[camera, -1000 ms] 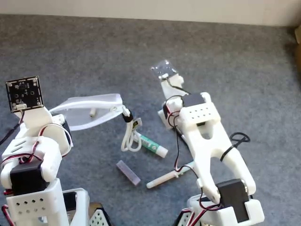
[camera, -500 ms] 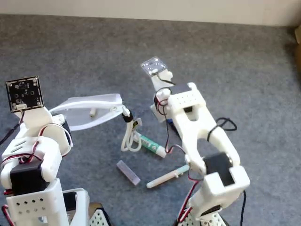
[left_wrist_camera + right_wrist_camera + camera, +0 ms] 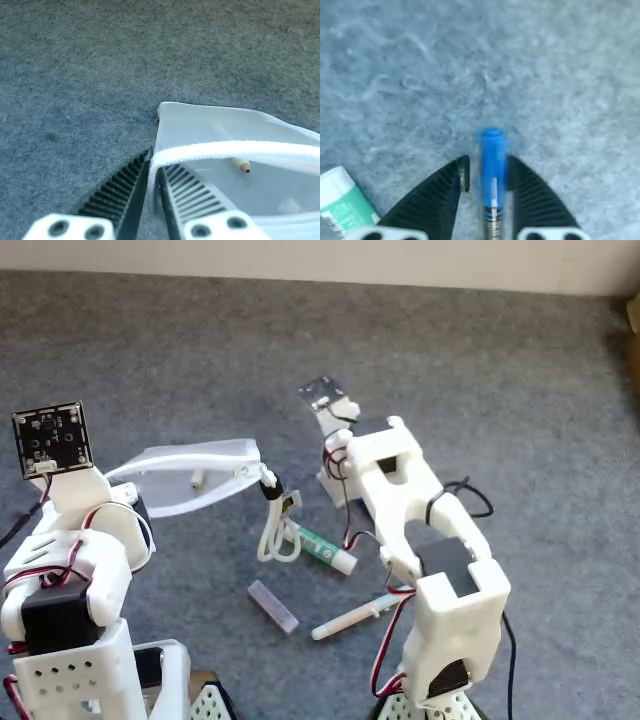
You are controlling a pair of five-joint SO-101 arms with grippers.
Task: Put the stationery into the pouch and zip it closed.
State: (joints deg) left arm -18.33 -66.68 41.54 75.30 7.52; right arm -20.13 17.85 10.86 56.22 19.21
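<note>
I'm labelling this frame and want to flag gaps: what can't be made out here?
Blue pen: in the right wrist view blurred, its near end cut off by the edge; in the high view mostly hidden under the right arm.
Small stick inside the pouch: left wrist view, seen through the pouch's wall, too small to identify.
Green-and-white tube: right wrist view, cut off by the edge.

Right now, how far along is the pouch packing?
Done: one small stick lies inside the pouch, held open by the left jaws. In hand: right jaws straddle a blue pen, not yet closed. Left: green tube, purple eraser, white pen, zipping.
</note>
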